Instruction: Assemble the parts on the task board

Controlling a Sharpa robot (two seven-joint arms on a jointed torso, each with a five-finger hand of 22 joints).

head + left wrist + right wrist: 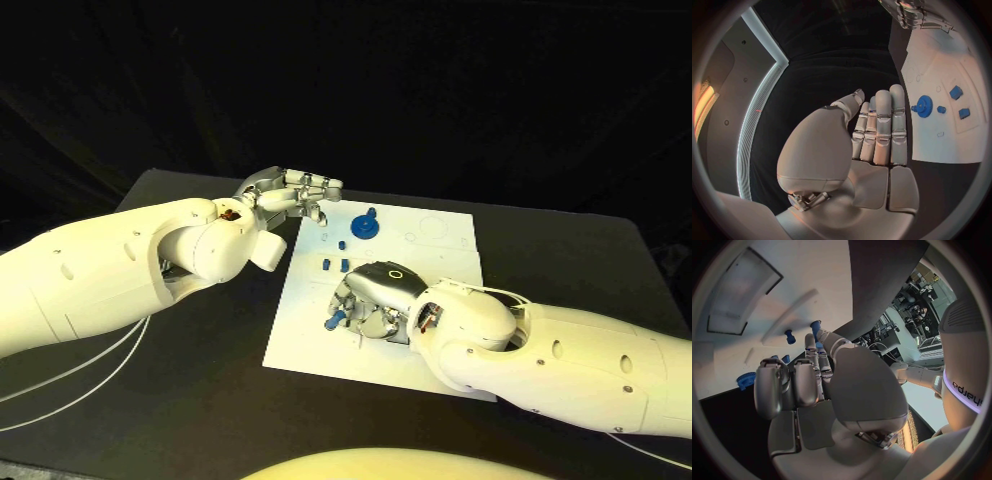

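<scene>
free: far right part of task board (447, 235) | blocked: near part, under right hand (378, 300) | blue gear (366, 227) stands beside left hand (296, 192)

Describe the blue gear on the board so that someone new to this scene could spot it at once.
Start from the white task board in the middle of the black table and go to its far edge, just beside the left hand. There stands the blue gear: a round, toothed disc. The other blue parts nearer the board's middle are small plain blocks.
</scene>
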